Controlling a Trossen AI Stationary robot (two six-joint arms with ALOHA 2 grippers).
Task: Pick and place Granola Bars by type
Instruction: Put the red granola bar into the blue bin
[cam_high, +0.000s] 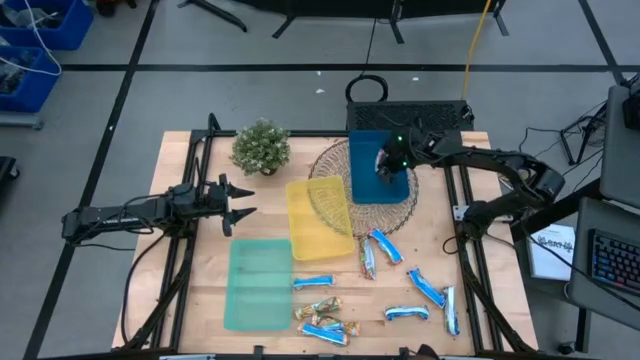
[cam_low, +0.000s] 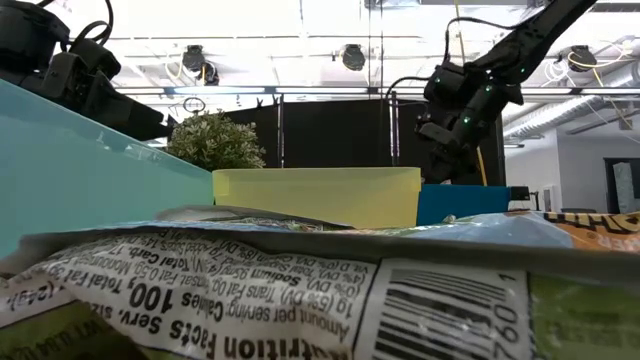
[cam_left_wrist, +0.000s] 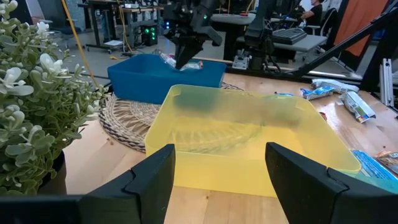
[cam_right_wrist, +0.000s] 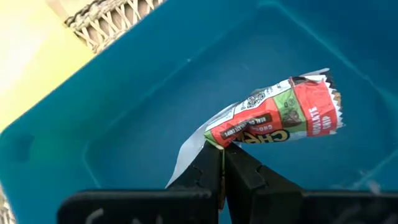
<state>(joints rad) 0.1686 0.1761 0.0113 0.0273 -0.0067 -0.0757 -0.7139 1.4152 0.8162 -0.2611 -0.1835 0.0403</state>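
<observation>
Held bar: a granola bar (cam_right_wrist: 273, 118) with a red, green and white wrapper hangs over the inside of the blue tray (cam_right_wrist: 124, 112), pinched at one wrapper end.
Right gripper (cam_right_wrist: 222, 163): above the blue tray at about 1 o'clock from the surface's middle; jaws closed tight on the bar's wrapper end.
Blue tray: sits on a round woven mat (cam_high: 335, 165) toward 12 o'clock.
Yellow tray (cam_high: 318, 218): just beside the blue tray on its 8 o'clock side, overlapping the mat's edge.
Green tray (cam_high: 259, 283): at 7 o'clock on the surface.
Loose granola bars (cam_high: 384, 246): scattered on the bare wood from 5 to 6 o'clock, blue-and-white and gold-brown wrappers.
Left gripper (cam_high: 243, 200): hovers at 9 o'clock, near a small potted plant (cam_high: 261, 146); jaws spread wide, holding nothing.
</observation>
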